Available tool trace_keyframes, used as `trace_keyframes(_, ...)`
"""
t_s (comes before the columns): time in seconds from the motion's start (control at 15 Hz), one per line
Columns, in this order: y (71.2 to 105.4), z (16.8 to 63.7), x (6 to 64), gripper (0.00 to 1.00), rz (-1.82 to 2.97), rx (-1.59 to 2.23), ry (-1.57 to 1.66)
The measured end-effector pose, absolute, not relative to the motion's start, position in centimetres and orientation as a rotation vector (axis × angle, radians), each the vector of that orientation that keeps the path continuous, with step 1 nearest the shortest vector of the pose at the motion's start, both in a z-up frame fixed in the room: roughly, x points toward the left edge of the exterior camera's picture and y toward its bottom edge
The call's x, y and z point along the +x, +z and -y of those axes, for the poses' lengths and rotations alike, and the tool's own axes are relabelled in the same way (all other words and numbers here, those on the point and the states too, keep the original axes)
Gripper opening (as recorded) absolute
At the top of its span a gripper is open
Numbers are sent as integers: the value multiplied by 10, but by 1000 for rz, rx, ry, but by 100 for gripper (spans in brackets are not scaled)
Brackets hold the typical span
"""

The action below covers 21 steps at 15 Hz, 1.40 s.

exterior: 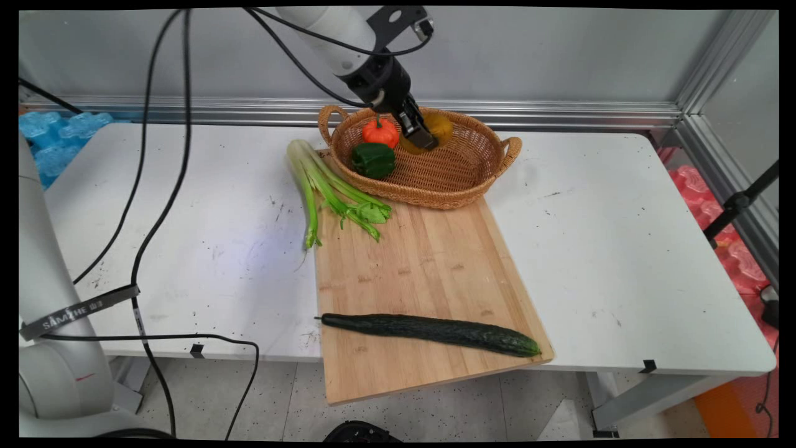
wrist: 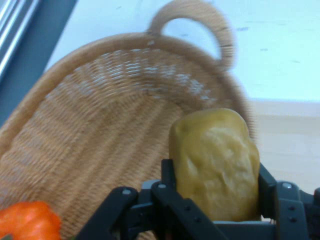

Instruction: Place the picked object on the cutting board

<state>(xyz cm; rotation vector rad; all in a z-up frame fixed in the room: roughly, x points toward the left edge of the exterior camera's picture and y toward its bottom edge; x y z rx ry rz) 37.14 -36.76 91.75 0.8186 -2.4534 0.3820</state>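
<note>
While nothing's happening up front, a long dark green cucumber lies across the near end of the pale wooden cutting board on the white desk. Further back, a bunch of light green celery stalks sits half on the board's left edge. Behind that, the oval woven wicker basket holds a dark green bell pepper and a small orange pumpkin. Right there the black two-finger gripper is pinching a lumpy yellow pepper just over the basket.

Yellow pepper in claw (above basket)
</note>
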Motion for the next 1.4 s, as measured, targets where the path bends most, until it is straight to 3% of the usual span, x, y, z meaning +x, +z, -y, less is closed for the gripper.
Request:
trace_keyframes(0.4,939,330,360,0,2496,596,335)
trace_keyframes(0.73,936,316,342,0,2518,466,302)
trace_keyframes(1.4,879,329,291,0,2566,320,224)
